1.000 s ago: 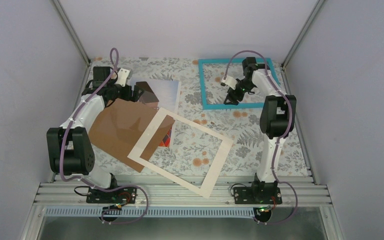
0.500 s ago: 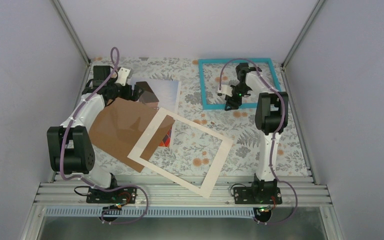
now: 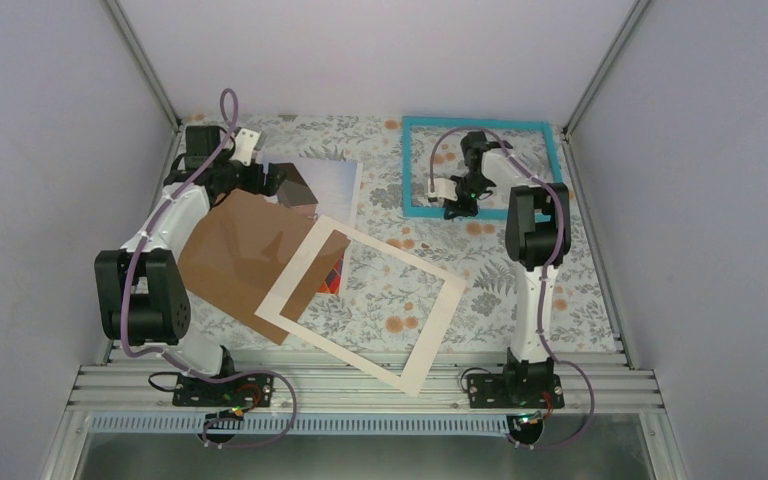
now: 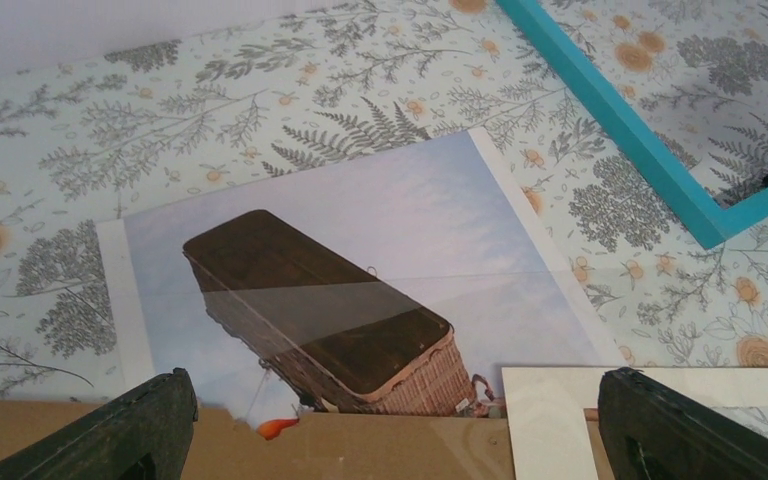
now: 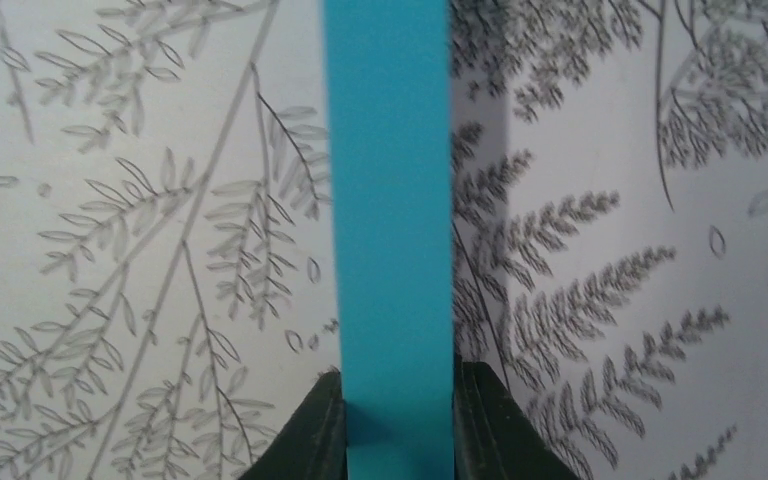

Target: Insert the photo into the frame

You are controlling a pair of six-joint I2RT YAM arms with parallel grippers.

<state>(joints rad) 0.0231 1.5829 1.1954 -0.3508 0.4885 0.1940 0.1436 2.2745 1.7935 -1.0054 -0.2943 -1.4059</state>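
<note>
The photo (image 3: 332,181) lies flat at the back left, its balloon basket showing on pale sky (image 4: 380,250), its near part covered by the brown backing board (image 3: 245,250). My left gripper (image 3: 276,183) hovers over the board's far edge, open, with nothing between its fingers (image 4: 155,430). The turquoise frame (image 3: 407,165) lies at the back right. My right gripper (image 3: 457,208) is at the frame's near rim. In the right wrist view both fingers press the sides of the blue rim (image 5: 388,200), so that gripper (image 5: 398,390) is shut on it.
A cream mat border (image 3: 430,330) lies tilted in the middle, its far corner over the backing board (image 4: 340,455) and photo. A corner of the frame (image 4: 620,120) shows right of the photo. Grey walls close in the floral tablecloth (image 3: 520,290) on three sides.
My right gripper has moved down to the near rim of the frame and closed on it. The left arm has barely moved.
</note>
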